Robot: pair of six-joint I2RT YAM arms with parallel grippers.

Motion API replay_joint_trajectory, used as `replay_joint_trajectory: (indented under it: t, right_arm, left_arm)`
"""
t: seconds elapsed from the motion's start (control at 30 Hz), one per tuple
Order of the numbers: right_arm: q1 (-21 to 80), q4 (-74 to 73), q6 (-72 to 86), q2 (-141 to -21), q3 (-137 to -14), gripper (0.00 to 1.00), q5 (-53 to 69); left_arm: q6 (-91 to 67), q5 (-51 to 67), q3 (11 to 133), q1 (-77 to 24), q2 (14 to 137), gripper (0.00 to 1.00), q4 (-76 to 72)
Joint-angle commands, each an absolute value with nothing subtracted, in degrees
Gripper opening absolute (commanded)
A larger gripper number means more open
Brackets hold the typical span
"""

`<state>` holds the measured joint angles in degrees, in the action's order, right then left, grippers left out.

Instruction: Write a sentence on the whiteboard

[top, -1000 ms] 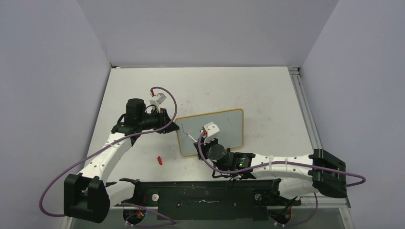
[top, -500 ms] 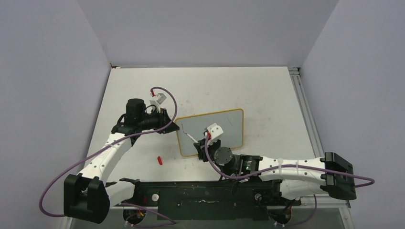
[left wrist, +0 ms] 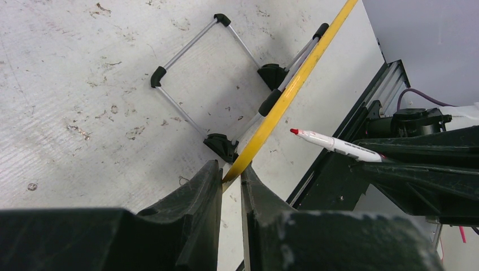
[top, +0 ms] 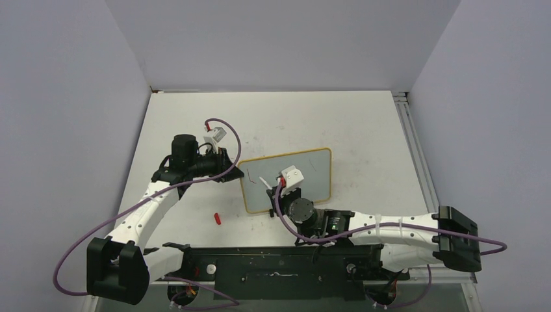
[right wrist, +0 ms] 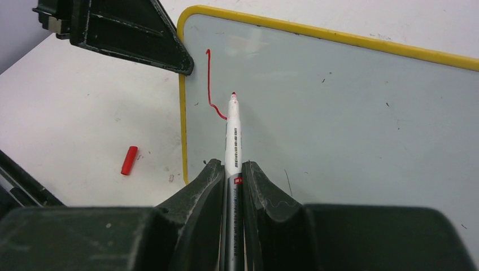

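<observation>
Whiteboard (top: 315,170) propped; L hand (left wrist: 230,175) clamped on frame corner, R hand (right wrist: 231,172) gripping marker (right wrist: 233,130), tip beside red stroke (right wrist: 209,84).

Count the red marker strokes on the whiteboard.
1: a curved stroke near the whiteboard's left edge, by the marker tip; the right hand hides the board's lower part.

Obstacle — left claw (top: 238,173) at whiteboard (top: 315,170) corner

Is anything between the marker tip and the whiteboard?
Nothing visible. The marker in the right gripper points at bare whiteboard beside the red stroke; the left gripper pinches the frame off to the side.
</observation>
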<state>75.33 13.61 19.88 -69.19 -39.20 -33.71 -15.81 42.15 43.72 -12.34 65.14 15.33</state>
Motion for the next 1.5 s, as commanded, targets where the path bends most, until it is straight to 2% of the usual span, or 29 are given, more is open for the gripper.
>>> replay_joint_trajectory:
  t: [0.0, 0.77, 1.47]
  right_arm:
    - [74.33, 16.78, 19.07, -70.11, -41.27, 0.05, -34.55]
    - [72.08, 19.13, 18.43, -73.50, -41.50, 0.05, -31.98]
    - [73.02, 15.44, 22.56, -72.12, -37.89, 0.05, -32.06]
  left_arm:
    - [-15.40, 42.25, 44.91, -12.57, 63.64, 0.14, 14.94]
    - [-15.29, 42.21, 45.00, -12.52, 63.87, 0.13, 15.03]
    - [-15.29, 42.01, 44.91, -12.54, 63.28, 0.12, 15.04]
